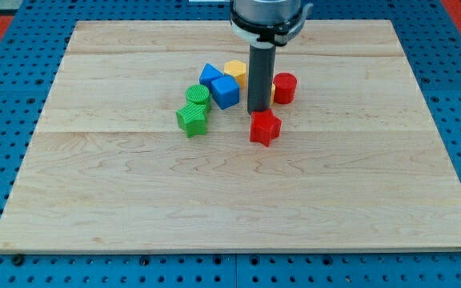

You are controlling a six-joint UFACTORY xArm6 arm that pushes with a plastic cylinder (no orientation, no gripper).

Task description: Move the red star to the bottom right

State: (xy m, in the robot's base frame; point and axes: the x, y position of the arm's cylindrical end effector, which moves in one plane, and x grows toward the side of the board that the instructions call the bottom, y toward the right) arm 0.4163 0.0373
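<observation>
Contact looks made or nearly made: my tip [258,111] stands just above the red star [266,128] toward the view's top, so I judge the push is only starting, with the star near the middle of the tabletop [358,208]. Next I must drive the star toward the view's bottom right, staying behind its upper-left side. I carry no claw, only a rod holding nothing, which hides part of a yellow block [235,70] above the star.

arm end: silvery-grey round housing, black collar ring under it; straight dark grey rod below, smooth, cylindrical; my tip [258,111] plain, flat-cut, same dark grey
</observation>
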